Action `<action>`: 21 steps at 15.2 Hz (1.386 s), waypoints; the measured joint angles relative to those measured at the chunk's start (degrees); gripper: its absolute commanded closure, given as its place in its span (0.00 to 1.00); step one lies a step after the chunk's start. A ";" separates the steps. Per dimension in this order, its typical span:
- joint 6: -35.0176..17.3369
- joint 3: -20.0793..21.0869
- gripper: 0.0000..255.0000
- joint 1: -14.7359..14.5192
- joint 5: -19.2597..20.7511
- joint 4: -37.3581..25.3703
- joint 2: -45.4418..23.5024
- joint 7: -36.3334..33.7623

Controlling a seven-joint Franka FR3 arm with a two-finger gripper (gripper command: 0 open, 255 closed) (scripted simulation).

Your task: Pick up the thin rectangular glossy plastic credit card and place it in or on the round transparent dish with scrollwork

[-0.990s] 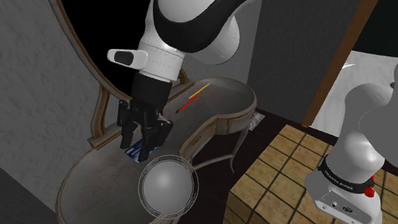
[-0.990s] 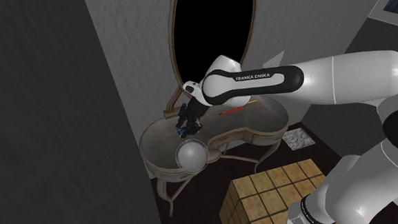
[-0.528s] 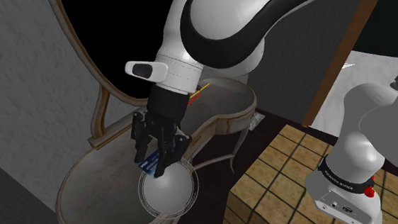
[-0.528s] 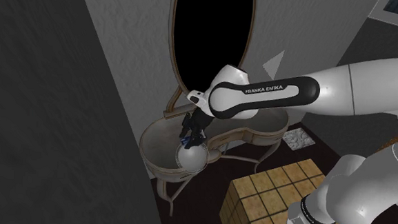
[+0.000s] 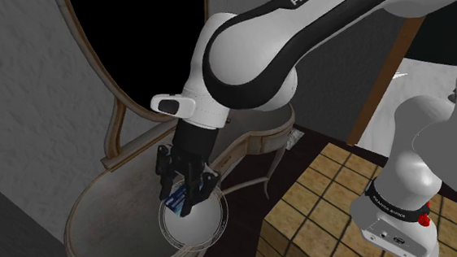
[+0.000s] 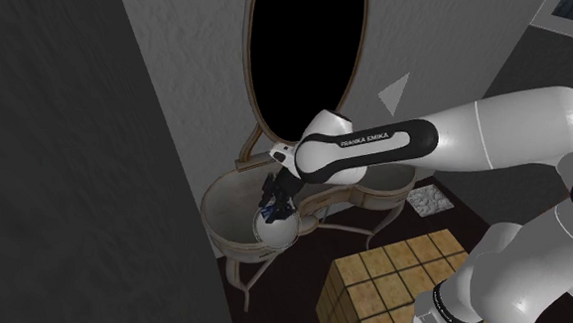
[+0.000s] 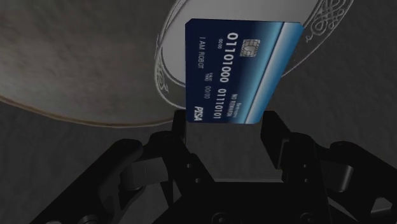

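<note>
My black gripper [image 7: 224, 127] is shut on a blue credit card [image 7: 236, 71] with white digits and a chip, gripping it by one short edge. The card [image 5: 176, 202] hangs just above the round pale dish [image 5: 200, 227], whose scrollwork rim [image 7: 162, 76] shows behind the card in the wrist view. The dish [image 6: 279, 231] stands at the front edge of the oval dressing table [image 5: 101, 209]. In the shoulder view my gripper [image 5: 182, 196] points down over the dish's far-left part. Whether the card touches the dish I cannot tell.
An oval mirror frame [image 6: 250, 94] around a black area rises behind the table. A tiled wooden box [image 5: 320, 191], my stand, sits at the shoulder view's lower right. A grey wall [image 5: 22, 104] lies to the left. The curved table rim [image 5: 256, 138] runs under my arm.
My gripper has carried the card from over the table's middle toward the front edge and lower, so it now hangs over the dish. The arm swung across and hides the red and yellow item.
</note>
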State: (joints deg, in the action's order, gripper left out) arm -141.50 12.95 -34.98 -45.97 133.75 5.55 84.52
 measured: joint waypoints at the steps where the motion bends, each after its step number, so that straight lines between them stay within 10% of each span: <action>1: -0.46 0.00 1.00 -0.06 -0.44 0.31 -0.28 0.58; 11: -3.38 0.23 1.00 -0.50 -2.98 1.22 -2.76 3.69; 12: -3.38 0.23 0.00 -0.50 -2.98 1.22 -2.76 3.69; 21: 0.22 -0.83 0.00 0.55 -1.11 2.07 1.28 2.34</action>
State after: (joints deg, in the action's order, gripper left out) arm -141.28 12.12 -34.43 -47.08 135.82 6.83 86.87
